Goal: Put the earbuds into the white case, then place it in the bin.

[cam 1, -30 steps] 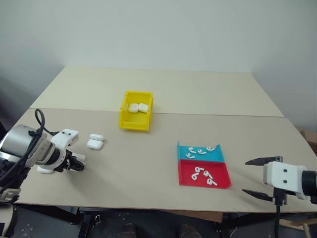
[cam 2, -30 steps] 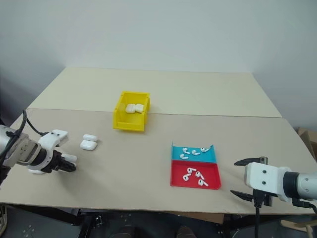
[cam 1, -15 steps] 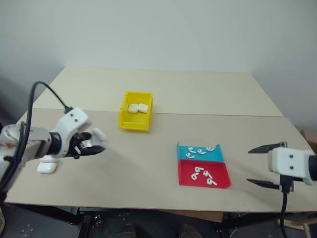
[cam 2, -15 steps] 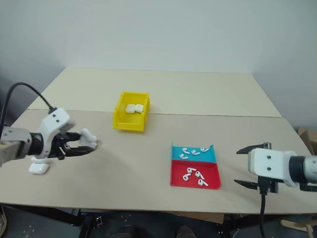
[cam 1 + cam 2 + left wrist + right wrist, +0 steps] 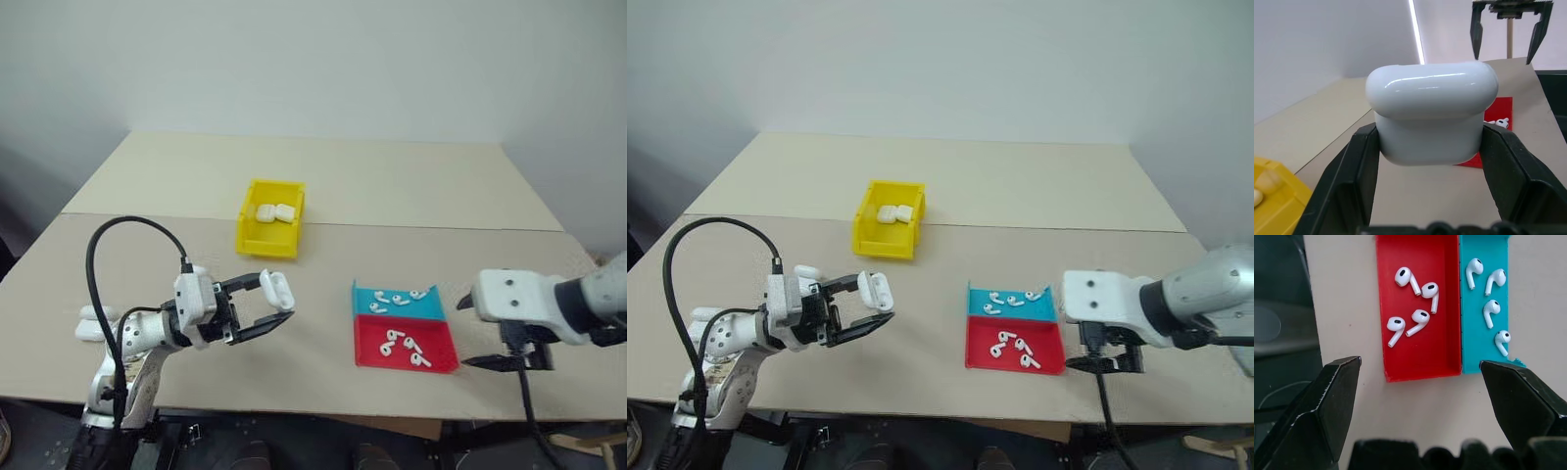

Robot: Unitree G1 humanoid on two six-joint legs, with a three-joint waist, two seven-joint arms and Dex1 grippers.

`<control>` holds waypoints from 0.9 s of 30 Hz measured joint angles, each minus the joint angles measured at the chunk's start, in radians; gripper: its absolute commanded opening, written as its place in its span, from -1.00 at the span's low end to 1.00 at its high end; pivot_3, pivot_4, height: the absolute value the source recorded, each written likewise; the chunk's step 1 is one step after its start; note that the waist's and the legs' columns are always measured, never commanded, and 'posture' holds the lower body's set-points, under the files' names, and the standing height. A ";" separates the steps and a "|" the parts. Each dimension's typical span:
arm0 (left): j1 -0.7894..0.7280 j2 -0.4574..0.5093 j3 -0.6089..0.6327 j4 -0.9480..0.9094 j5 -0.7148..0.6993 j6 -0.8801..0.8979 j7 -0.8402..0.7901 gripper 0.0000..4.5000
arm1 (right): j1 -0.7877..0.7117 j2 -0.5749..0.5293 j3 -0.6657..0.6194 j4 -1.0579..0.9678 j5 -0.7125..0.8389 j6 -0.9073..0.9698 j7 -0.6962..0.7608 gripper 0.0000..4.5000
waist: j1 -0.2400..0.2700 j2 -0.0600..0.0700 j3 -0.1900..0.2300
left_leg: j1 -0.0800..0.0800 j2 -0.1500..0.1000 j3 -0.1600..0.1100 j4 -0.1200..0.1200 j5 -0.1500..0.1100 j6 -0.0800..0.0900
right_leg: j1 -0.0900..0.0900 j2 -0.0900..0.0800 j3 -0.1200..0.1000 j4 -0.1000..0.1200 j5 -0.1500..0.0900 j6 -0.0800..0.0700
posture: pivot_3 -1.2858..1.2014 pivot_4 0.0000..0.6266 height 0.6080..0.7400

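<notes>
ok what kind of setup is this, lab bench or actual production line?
Looks like a lab or test bench, not a line. A bare beige table stands against a blank wall, with a yellow bin, a blue tray and a red tray of loose earbuds laid out on it.

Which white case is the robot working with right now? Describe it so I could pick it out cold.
On the tan table, look left of the red tray and in front of the yellow bin. The white case is clamped, lid open, in the left gripper, lifted off the table, unlike the two cases lying in the bin.
</notes>
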 measured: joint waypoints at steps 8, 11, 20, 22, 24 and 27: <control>0.012 0.012 -0.011 0.006 -0.064 -0.018 -0.100 0.23 | -0.149 0.073 0.192 -0.032 -0.012 0.192 -0.088 0.62 | 0.000 0.000 0.000 | 0.000 0.000 0.000 0.000 0.000 0.000 | -0.001 0.000 0.000 0.000 0.000 0.000 | 0.03 -0.52 1.00; 0.014 0.019 -0.013 0.003 -0.078 -0.012 -0.107 0.23 | -0.176 0.092 0.237 -0.052 -0.011 0.231 -0.098 0.32 | 0.000 0.000 0.000 | -0.001 0.000 0.000 0.000 0.000 0.000 | -0.001 0.000 0.000 0.000 0.000 0.000 | 0.03 -0.52 1.00; 0.026 0.070 -0.019 -0.069 -0.087 0.055 -0.103 0.23 | -0.237 0.185 0.437 -0.067 -0.082 0.323 -0.182 0.32 | -0.001 0.000 0.000 | -0.001 0.000 0.000 0.000 0.000 0.000 | -0.001 0.000 0.000 0.000 0.000 0.000 | 0.03 -0.52 1.00; 0.026 0.070 -0.019 -0.078 -0.087 0.060 -0.096 0.23 | -0.255 0.199 0.466 -0.065 -0.097 0.339 -0.197 0.32 | -0.001 0.000 0.000 | -0.001 0.000 0.000 0.000 0.000 0.000 | -0.001 0.000 0.000 0.000 0.000 0.000 | 0.03 -0.52 1.00; 0.027 0.073 -0.019 -0.088 -0.087 0.067 -0.092 0.23 | -0.265 0.221 0.486 -0.064 -0.103 0.359 -0.207 0.32 | -0.001 0.000 0.000 | -0.001 0.000 0.000 0.000 0.000 0.000 | -0.001 0.000 0.000 0.000 0.000 0.000 | 0.03 -0.52 1.00; 0.036 0.082 -0.019 -0.091 -0.087 0.074 -0.087 0.23 | -0.279 0.242 0.520 -0.057 -0.109 0.380 -0.217 0.32 | -0.001 0.000 0.000 | -0.001 0.000 0.000 0.000 0.000 0.000 | -0.001 0.000 0.000 0.000 0.000 0.000 | 0.03 -0.52 1.00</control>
